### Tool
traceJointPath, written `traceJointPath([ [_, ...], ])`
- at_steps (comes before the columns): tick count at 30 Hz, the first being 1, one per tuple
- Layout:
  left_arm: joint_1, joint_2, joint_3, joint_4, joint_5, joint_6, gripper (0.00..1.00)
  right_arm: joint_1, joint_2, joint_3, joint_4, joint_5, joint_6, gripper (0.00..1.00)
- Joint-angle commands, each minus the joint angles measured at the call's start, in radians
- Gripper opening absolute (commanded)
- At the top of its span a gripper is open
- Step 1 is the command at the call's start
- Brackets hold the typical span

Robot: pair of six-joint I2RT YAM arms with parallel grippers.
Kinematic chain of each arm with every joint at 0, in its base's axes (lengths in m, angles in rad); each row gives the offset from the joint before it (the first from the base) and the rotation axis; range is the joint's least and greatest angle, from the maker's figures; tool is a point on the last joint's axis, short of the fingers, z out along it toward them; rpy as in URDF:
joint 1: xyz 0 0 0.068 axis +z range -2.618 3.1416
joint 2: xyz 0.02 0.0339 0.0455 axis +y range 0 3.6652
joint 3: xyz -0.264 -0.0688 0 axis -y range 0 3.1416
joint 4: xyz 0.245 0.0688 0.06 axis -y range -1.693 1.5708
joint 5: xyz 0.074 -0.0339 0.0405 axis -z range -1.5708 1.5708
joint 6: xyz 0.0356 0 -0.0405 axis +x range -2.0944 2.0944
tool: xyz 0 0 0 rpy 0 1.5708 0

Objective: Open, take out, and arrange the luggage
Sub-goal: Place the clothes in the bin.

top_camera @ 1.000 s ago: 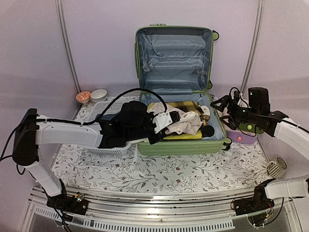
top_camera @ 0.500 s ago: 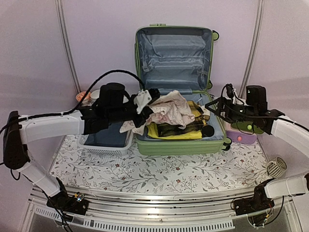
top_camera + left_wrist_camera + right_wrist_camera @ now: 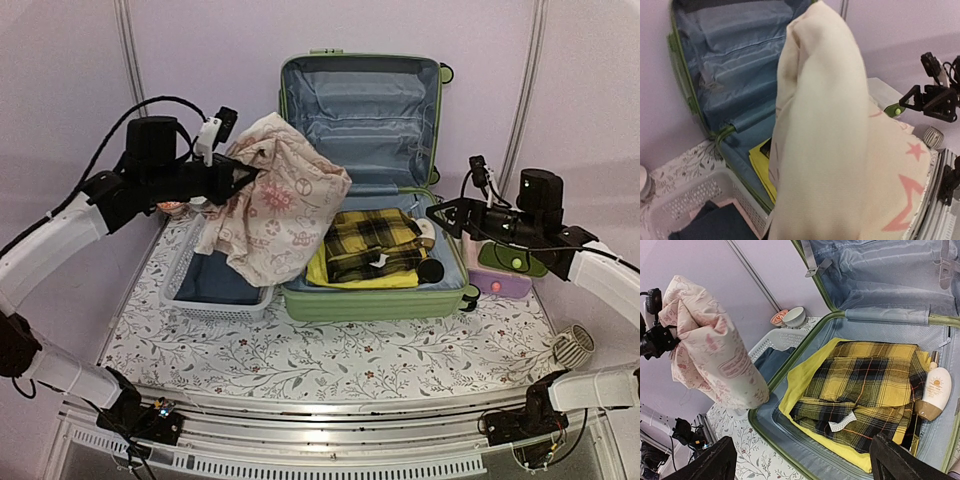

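Lilac walls all round, desk (image 3: 350, 365) covered in a floral cloth. Luggage (image 3: 380, 303) sits at centre back of the desk and is open: lid upright against the back wall with grey-blue lining showing, base flat on the desk.

Inside the base: yellow-black plaid shirt (image 3: 370, 240) folded on top of a plain yellow garment (image 3: 330, 272), white label visible on the plaid. Lotion bottle (image 3: 930, 392) lies along the right side of the base, just beside the plaid. A dark item is below the bottle; can't tell what it is.

Left fingers (image 3: 235, 178) are clamped on a cream garment (image 3: 280, 205) with pink print. It is held up in the air and hangs in a bunch over the left edge of the luggage and the basket's right side. In the left wrist view the cloth fills most of the frame and hides the fingers.

Right fingers (image 3: 710, 462) are wide apart with nothing between them, hovering over the right edge of the luggage and pointing into it.

White perforated basket (image 3: 215, 305) is on the desk, touching or just beside the luggage's left wall, with a dark blue garment (image 3: 215, 278) inside. White bowl (image 3: 794, 316) and a reddish bowl (image 3: 777, 319) sit behind the basket near the wall. Purple-green box (image 3: 510, 285) is just right of the luggage, under the right arm. Small round ribbed white item (image 3: 573, 347) lies at the far right of the desk, well apart from the rest.
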Motion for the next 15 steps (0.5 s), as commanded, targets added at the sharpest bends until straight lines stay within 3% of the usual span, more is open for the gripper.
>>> traceJointPath([
  [1, 0.120, -0.047, 0.044, -0.187, 0.060, -0.209, 0.00, 0.007, 0.012, 0.013, 0.036, -0.025, 0.000, 0.94],
  [10, 0.487, 0.032, -0.040, -0.301, 0.424, -0.236, 0.00, 0.011, 0.031, 0.032, 0.007, -0.036, 0.030, 0.91],
  [15, 0.569, 0.124, -0.099, -0.222, 0.562, -0.238, 0.00, 0.012, 0.013, 0.029, 0.003, -0.025, 0.034, 0.91],
])
